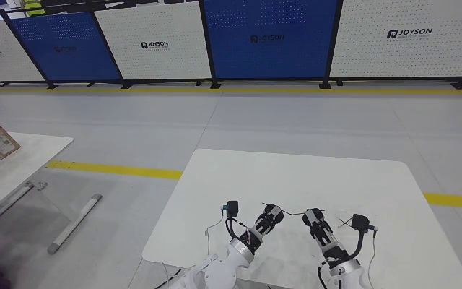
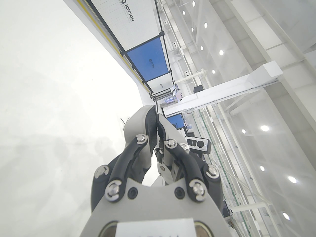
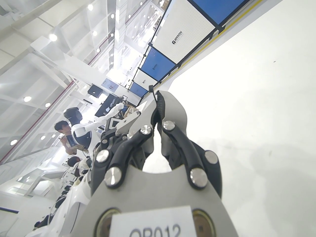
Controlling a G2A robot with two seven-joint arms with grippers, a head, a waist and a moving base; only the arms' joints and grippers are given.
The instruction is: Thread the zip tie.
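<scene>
The left gripper point(image 2: 156, 115) and right gripper point(image 3: 158, 104) each clamp the thin black plastic zip tie point(image 3: 151, 92) above the white table point(image 1: 289, 173); misalignment could buckle it or tug it free

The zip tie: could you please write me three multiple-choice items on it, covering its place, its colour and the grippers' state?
1. Where is the zip tie?
A. on the floor
B. hung on a blue panel
C. between the left gripper and the right gripper, over the table

2. What colour is it?
A. white
B. black
C. yellow

3. How are the grippers?
A. both shut on the zip tie
B. both open
C. one open, one shut

Key: 1 C, the top view shows the thin strip spanning from gripper to gripper; 2 B, its end looks black in the right wrist view; 3 A, each wrist view shows its gripper closed on the strip.
</scene>
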